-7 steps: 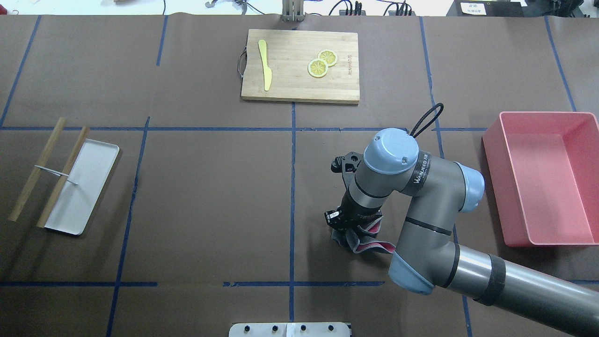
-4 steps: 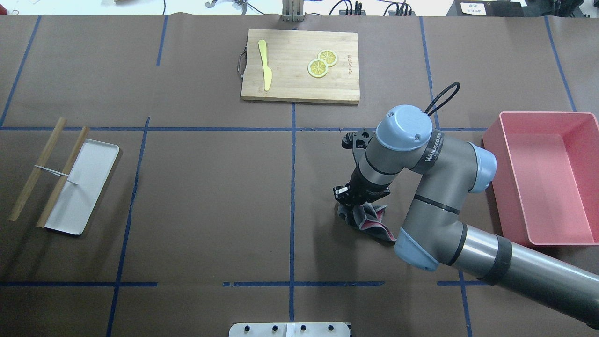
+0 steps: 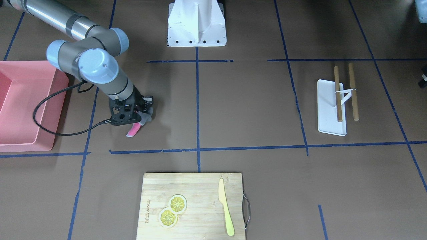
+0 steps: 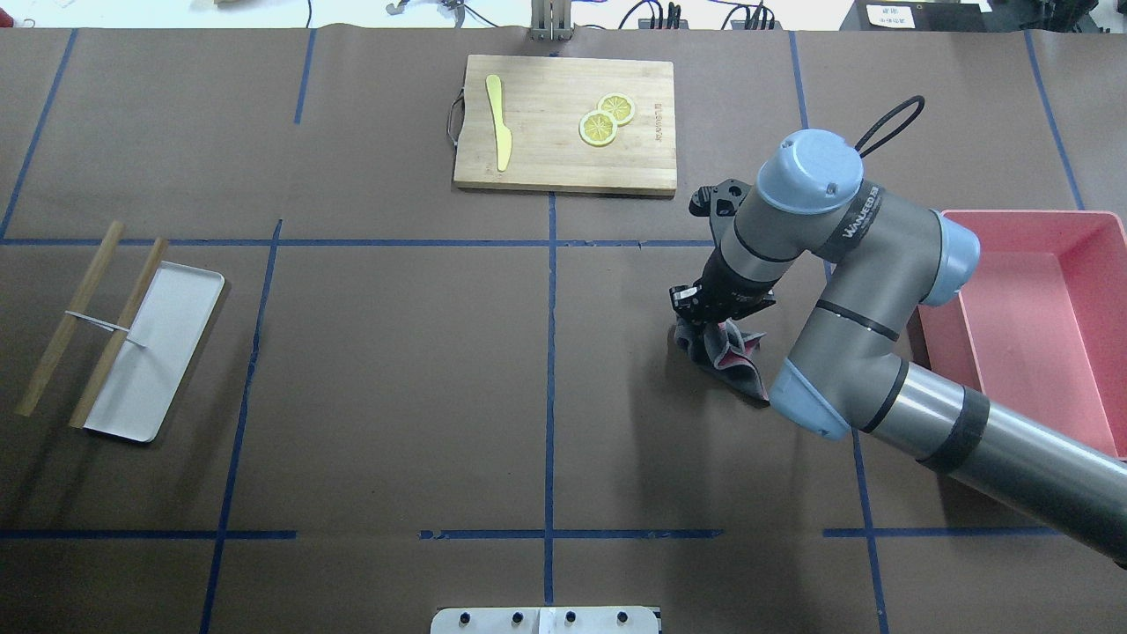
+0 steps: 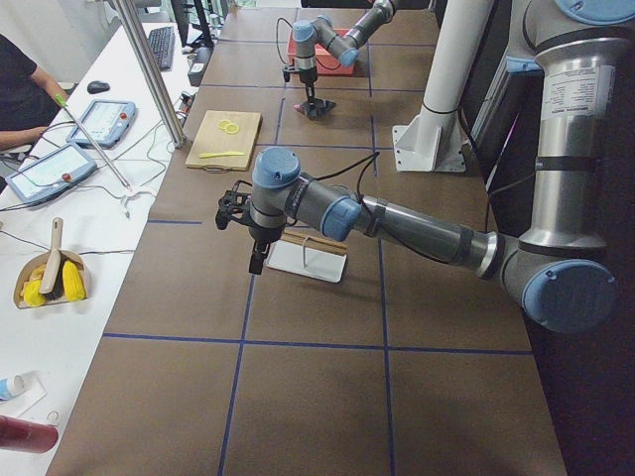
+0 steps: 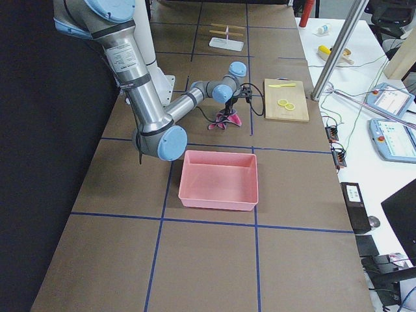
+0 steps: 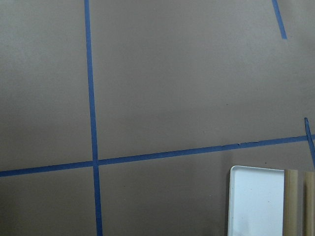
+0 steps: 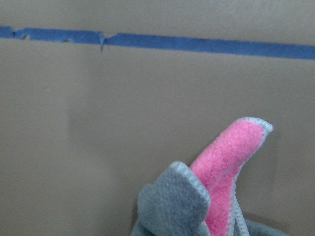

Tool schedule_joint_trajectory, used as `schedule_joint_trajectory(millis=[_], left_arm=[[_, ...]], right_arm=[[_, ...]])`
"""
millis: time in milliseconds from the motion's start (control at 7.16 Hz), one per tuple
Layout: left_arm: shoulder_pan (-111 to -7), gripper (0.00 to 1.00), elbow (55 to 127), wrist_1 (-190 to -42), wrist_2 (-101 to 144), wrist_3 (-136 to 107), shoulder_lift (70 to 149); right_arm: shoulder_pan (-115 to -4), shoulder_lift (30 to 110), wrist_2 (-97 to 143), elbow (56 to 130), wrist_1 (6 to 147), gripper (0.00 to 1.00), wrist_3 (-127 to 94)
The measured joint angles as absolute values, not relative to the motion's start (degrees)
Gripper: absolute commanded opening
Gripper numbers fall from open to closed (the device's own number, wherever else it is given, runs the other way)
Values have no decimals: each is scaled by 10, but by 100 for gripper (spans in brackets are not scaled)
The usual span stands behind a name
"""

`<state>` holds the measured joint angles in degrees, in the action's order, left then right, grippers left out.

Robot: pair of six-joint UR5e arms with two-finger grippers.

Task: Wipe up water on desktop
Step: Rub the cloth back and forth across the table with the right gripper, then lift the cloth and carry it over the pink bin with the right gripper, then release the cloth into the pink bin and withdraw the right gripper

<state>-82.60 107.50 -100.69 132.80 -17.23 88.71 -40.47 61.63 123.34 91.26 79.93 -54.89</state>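
Right hand (image 4: 704,319) slid cloth (image 4: 732,354) toward cutting board (image 4: 550,110) | pinching cloth | pink bin (image 4: 1039,335) nearby | left hand (image 5: 256,260): cannot tell if open or shut

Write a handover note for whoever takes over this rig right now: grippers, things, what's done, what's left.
Right gripper: shut on the cloth, which lies bunched on the desktop in the square beside the pink bin.
Left gripper: hangs beside the white tray; open or shut cannot be told.
Done: cloth is gripped and down on the surface.
Left: no wet patch shows in any view, so check the desktop up close and probably finish wiping.
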Motion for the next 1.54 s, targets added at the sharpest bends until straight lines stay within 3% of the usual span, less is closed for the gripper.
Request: schedule_joint_trajectory(millis=[559,1117,1536], left_arm=[[-826,100,1064,-1003,1328,-167,887],[-848,100,1032,-860,1328,-25,888],[-915,100,973,-816,1332,77,885]], right_arm=[[-482,625,1267,926,831,0,-524],[-606,655,1280,1098,1079,0,-312],[-740,718,1346,1135,1155,1,-127]])
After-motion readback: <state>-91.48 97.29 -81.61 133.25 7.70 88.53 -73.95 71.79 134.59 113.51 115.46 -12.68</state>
